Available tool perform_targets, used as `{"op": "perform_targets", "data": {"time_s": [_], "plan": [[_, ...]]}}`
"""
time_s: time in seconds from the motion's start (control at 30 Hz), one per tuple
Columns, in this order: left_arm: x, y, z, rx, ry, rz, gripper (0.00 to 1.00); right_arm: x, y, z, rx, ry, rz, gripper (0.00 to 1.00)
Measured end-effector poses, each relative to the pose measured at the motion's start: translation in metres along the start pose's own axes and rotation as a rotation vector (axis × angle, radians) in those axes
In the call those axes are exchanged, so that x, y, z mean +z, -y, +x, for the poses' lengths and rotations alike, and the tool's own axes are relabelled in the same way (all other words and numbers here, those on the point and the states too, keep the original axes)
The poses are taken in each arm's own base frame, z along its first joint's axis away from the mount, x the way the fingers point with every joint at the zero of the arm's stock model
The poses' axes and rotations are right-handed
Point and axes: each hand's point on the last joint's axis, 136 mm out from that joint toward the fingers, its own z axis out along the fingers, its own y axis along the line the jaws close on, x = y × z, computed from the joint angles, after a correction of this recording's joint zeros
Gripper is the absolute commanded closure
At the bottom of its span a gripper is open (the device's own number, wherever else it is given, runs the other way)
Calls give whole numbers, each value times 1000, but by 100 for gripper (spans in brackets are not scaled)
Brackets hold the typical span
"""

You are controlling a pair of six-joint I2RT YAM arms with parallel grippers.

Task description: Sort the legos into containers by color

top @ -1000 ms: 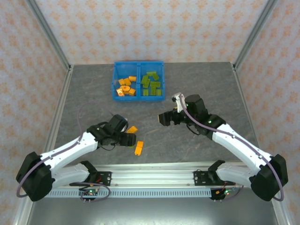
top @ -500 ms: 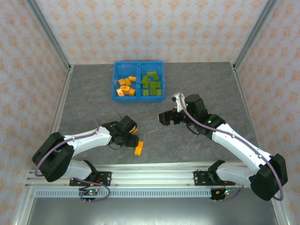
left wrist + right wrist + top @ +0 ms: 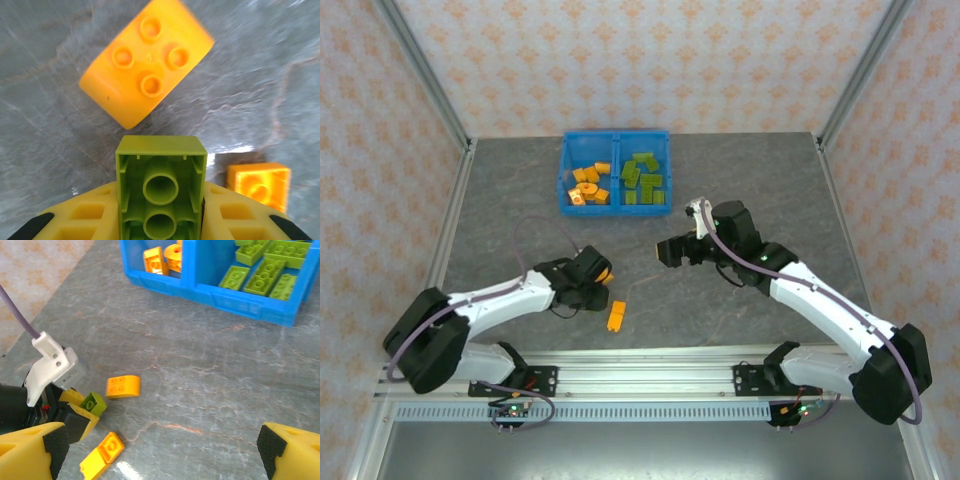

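Brick of lime green plastic (image 3: 161,187), clamped between the yellow fingers (image 3: 85,220) of my left hand (image 3: 161,215), close to the grey, marble-veined surface (image 3: 520,200) on the near side. Its hollow underside faces my wrist camera: thin straight walls around two round tubes. I judge it light, rigid and hard, not fragile. The glossy side walls look slippery, so the hold belongs flat across two opposite walls, as it is now, not on studs or corners.

Just to the right of my left hand lies an orange-yellow plastic brick (image 3: 260,185), elongated in the overhead view. A little beyond the hand lies an orange plastic brick with four studs and one rounded edge (image 3: 147,62), loose and apart from my fingers. Both should handle alike: smooth, stiff, and easy to pinch across the straight sides, less so over the curve.

Farther out, my right hand (image 3: 160,455) hangs over bare surface with its fingers wide apart, holding nothing.

At the far end stand the bright blue plastic bins (image 3: 240,297), two oblong open compartments joined side by side, with smooth upright walls. The left one holds orange bricks (image 3: 588,185) and the right one holds green bricks (image 3: 643,178). The brick I am holding belongs, I judge, in the right one.
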Motion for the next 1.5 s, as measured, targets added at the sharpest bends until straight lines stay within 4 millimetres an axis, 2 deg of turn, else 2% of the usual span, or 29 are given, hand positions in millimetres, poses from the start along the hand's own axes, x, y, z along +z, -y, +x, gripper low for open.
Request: {"op": "perform_targets", "data": {"time_s": [0.07,0.2,0.27,0.33,0.57,0.73,0.8,0.9,1.0,1.1,1.23,1.3,1.5], "plan": [[-23,9,-22,16,79,27,70,-1,-8,-3,-8,13,-47,2],[-76,36,-82,63,282,78,70,-3,-25,-3,-27,32,-149,2],[-92,43,-107,85,352,70,71,-6,-31,-3,-41,48,-184,2],[-98,48,-134,95,400,46,72,-10,-35,-2,-58,66,-208,2],[-69,42,-230,46,455,-55,72,-22,-40,-7,-105,125,-221,2],[-54,55,-319,10,532,-65,73,-21,-36,-9,-106,133,-198,2],[-42,58,-348,-3,554,-66,72,-21,-35,-9,-105,133,-190,2],[-18,58,-380,-16,563,-76,72,-21,-33,-7,-101,126,-182,2],[8,57,-402,-22,554,-88,69,-24,-33,-6,-103,128,-172,2],[34,56,-413,-24,534,-93,66,-30,-33,-8,-107,142,-168,2],[63,56,-406,-28,476,-92,61,-36,-35,-12,-113,162,-167,2],[75,55,-398,-39,440,-88,54,-37,-36,-12,-114,166,-167,2],[82,58,-390,-57,403,-64,50,-37,-35,-13,-113,167,-161,2]]}}
